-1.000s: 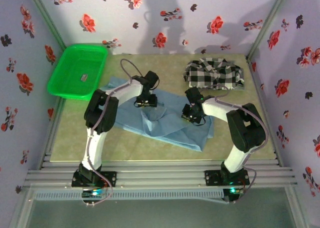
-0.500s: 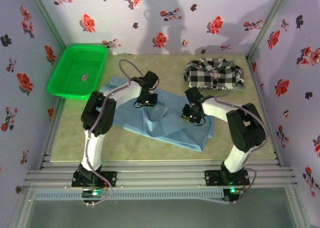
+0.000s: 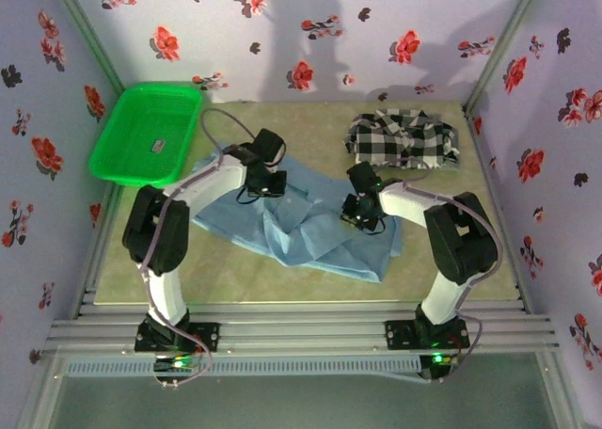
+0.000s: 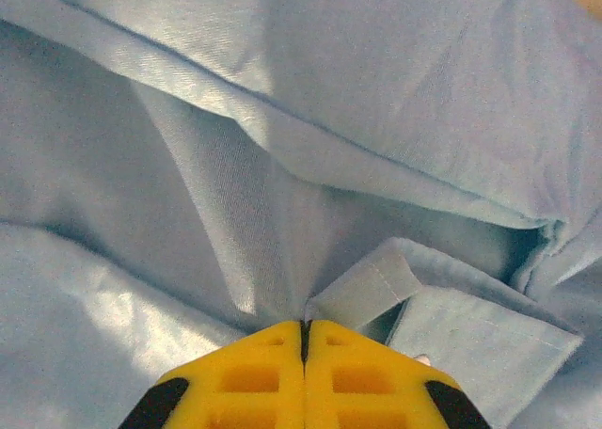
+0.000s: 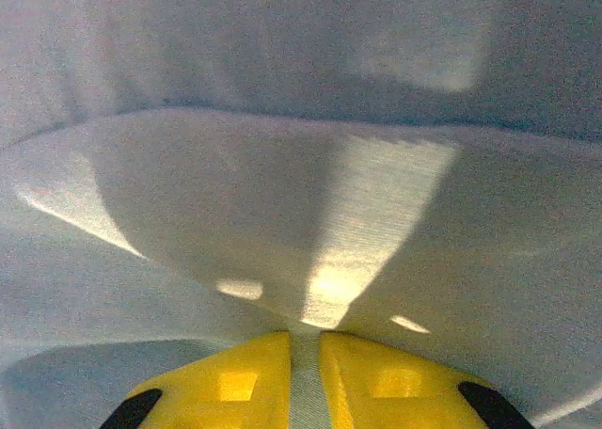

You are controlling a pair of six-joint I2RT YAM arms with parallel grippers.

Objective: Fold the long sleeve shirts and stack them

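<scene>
The light blue shirt (image 3: 282, 224) lies spread and creased across the middle of the table. My left gripper (image 3: 263, 186) is raised over its left part, its yellow jaws shut on a pinch of the blue cloth (image 4: 282, 260), which pulls into taut folds. My right gripper (image 3: 358, 214) sits on the shirt's right part, shut on a fold of the same blue fabric (image 5: 310, 260) that runs between its fingers. The black-and-white checked shirt (image 3: 403, 139) lies bunched at the back right, apart from both grippers.
A green plastic basket (image 3: 149, 133) stands at the back left, close to the blue shirt's far corner. Flowered walls close in the table on three sides. Bare green mat (image 3: 235, 283) lies in front of the shirt.
My left gripper has shut on the blue cloth and lifted it up, stretching the shirt. The right gripper has stayed put, holding its fold.
</scene>
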